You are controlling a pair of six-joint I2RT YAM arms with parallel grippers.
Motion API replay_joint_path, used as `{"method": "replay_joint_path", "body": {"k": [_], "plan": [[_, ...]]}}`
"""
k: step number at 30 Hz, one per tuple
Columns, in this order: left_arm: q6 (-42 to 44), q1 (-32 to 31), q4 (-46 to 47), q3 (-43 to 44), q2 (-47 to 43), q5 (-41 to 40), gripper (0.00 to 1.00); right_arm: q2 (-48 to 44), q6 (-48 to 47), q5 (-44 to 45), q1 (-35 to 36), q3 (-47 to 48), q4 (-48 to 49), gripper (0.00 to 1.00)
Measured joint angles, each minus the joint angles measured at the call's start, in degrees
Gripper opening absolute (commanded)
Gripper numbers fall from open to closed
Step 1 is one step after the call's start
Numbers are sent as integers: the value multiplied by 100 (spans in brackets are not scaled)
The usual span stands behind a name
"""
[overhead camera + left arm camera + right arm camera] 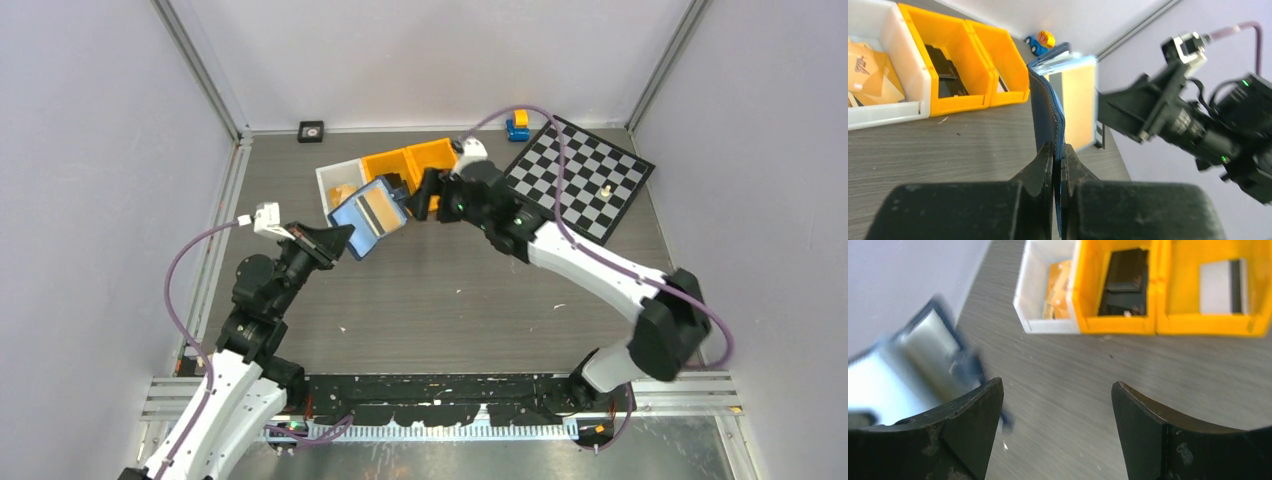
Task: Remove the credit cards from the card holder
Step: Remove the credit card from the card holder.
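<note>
The left gripper (1058, 156) is pressed together on the lower edge of the navy card holder (1045, 110), holding it open above the table (450, 290), near the bins; a tan card (1079, 107) lies against its pale inner face. The right gripper (1058, 390) stands spread wide and empty just beside the holder (only a blur in that arm's own camera). The white bin (1034, 295) holds a crumpled orange-tan packet (1060, 287); the middle orange bin (1088, 290) holds a black block (1125, 275); the end orange bin (1178, 295) holds a flat grey card (1220, 287).
</note>
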Motion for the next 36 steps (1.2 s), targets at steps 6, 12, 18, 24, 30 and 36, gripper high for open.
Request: {"method": "replay_joint_path", "body": {"k": [6,12,18,24,30,36], "plan": [[-4,2,391,-15,798,417,0,-1388,-20,422,4,-2175,623,84],[-87,-22,927,-28,1790,879,0,-1362,109,656,-4,-2964,1001,83],[-299,-232,1309,76,2955,1095,0,-1565,505,525,-402,-3501,1722,85],[-610,-450,2542,164,3827,1303,0,-1705,1252,-376,-1285,-4050,2553,87],[-1034,-455,3873,160,4784,1788,0,-1366,1926,-1196,-1545,-4266,3519,89],[-1224,-455,4513,138,4747,2090,0,-1165,2286,-1637,-1641,-4463,4127,89]]}}
